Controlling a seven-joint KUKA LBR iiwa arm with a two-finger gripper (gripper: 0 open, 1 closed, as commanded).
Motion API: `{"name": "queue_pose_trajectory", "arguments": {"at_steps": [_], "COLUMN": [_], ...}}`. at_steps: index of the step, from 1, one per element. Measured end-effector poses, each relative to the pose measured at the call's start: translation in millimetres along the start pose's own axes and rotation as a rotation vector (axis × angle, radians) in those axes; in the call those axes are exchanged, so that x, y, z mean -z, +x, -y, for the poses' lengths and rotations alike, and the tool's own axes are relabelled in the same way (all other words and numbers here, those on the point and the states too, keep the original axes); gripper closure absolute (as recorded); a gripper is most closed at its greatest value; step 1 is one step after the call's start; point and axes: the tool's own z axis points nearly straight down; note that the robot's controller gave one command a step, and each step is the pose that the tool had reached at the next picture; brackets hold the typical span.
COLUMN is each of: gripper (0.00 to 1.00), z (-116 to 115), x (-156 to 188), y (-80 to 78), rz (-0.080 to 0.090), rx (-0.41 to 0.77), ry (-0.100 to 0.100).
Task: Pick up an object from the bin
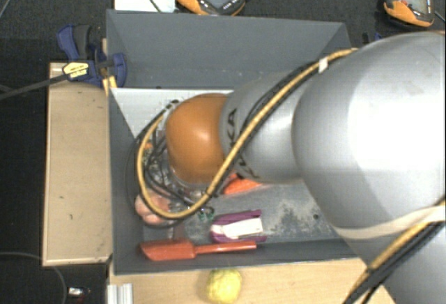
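Low at the left side of the bin (209, 51), a pink rounded thing (146, 209) lies just under the arm's orange wrist cover (195, 137). The jaws are hidden below that cover, so I cannot tell how they stand. Nearby lie a purple-and-white packet (237, 226), a red brush (195, 249) and an orange piece (242, 186). Nothing shows lifted; I judge the pick not yet done.

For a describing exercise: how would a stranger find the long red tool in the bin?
Find the grey metal bin and its wall nearest the picture's bottom. Along it lies the red tool. Unlike the stubby purple-and-white packet above, it is long and thin.
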Motion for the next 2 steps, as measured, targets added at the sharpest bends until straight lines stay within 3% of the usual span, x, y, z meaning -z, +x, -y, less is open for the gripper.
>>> {"name": "queue_pose_trajectory", "arguments": {"at_steps": [1,2], "gripper": [0.00,0.00], "z": [-17.5,-18.8], "x": [53.3,30.9], "y": [21.0,4.4], "rz": [0.015,0.001], "rx": [0.085,-0.286], "ry": [-0.001,-0.001]}}
